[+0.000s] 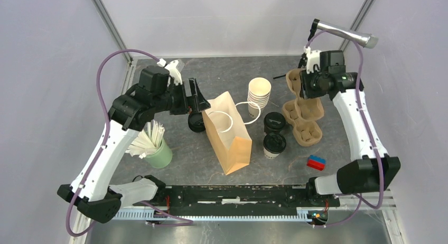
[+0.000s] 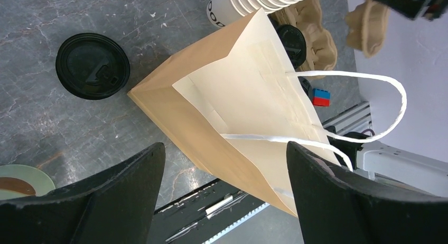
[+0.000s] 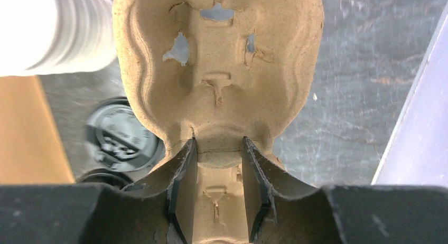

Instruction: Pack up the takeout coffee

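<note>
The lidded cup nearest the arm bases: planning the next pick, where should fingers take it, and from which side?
The lidded cup stands upright, so probably grip the paper wall under its lid, sideways from the near side. The bag flanks its left, another lidded cup sits behind, the carrier stack lies right; only that side looks open.

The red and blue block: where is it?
In the top view the block lies on the right side of the table, just on the near side of the cardboard cup carrier.
</note>
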You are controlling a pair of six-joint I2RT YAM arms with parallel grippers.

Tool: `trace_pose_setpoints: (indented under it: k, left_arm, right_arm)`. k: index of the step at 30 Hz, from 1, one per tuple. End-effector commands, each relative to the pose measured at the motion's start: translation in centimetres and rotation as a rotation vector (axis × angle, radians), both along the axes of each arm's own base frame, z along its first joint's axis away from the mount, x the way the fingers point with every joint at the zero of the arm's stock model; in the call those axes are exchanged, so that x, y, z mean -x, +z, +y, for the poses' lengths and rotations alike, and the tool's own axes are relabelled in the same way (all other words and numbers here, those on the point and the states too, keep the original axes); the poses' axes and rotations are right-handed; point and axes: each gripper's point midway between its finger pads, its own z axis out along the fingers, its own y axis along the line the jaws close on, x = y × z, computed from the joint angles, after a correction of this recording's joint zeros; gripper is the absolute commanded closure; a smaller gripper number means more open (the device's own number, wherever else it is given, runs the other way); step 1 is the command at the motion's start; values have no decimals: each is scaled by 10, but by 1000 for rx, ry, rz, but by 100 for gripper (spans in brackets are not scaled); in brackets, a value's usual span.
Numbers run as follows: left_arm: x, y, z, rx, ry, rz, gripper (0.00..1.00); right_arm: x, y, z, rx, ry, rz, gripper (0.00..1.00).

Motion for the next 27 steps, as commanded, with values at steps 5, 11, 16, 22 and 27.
trace_pose_setpoints:
  k: [5, 11, 16, 22, 27]
  left_arm:
    - [1, 1, -10, 28, -41, 27, 15]
    - [13, 28, -28, 143, -139, -9, 18]
    - [18, 46, -48, 250, -169, 64, 24]
    - [37, 58, -68, 344, -231, 70, 25]
    - [42, 48, -75, 372, -253, 112, 20]
  right_arm:
    - [11, 156, 60, -380, 23, -360, 67]
    - [31, 214, 116, -617, 124, -422, 65]
    - [49, 259, 160, -793, 200, -487, 65]
    - [64, 291, 192, -938, 257, -519, 65]
    - [70, 287, 219, -990, 290, -495, 65]
